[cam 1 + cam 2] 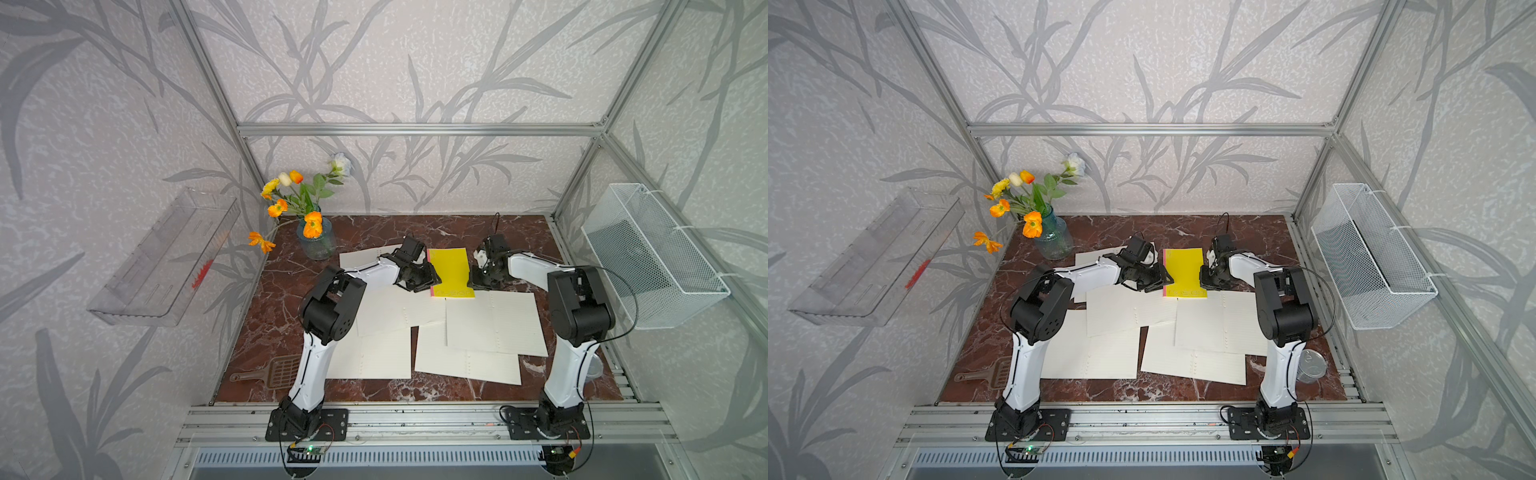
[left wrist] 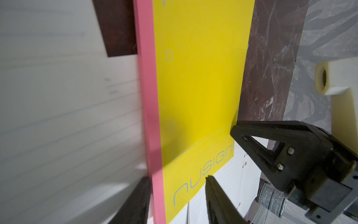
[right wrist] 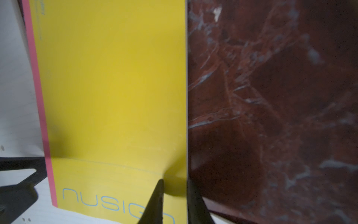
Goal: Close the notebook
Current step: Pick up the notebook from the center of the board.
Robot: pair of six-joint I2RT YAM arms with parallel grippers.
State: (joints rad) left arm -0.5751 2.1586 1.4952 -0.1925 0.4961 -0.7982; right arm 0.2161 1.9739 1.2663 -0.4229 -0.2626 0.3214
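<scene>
Notebook (image 1: 451, 272): closed and lying flat; plain yellow cover, pink strip (image 2: 147, 97) down the spine, pale blue "nusign" lettering (image 2: 203, 170) across one short end.
Place: middle of tabletop (image 1: 374, 232), toward the far wall, between the two tools; its near short end lies on loose lined sheets (image 1: 494, 324).
Axis: long axis runs from robot side to far wall; spine on robot's left, free edge on its right; lettering end points toward the robot.
Left tool (image 2: 177, 178): released, fingers apart, straddling the spine at the near corner.
Right tool (image 3: 175, 182): clenched at the free-edge near corner, one finger over the cover, the other just past the edge; whether it pinches the cover, cannot tell.
</scene>
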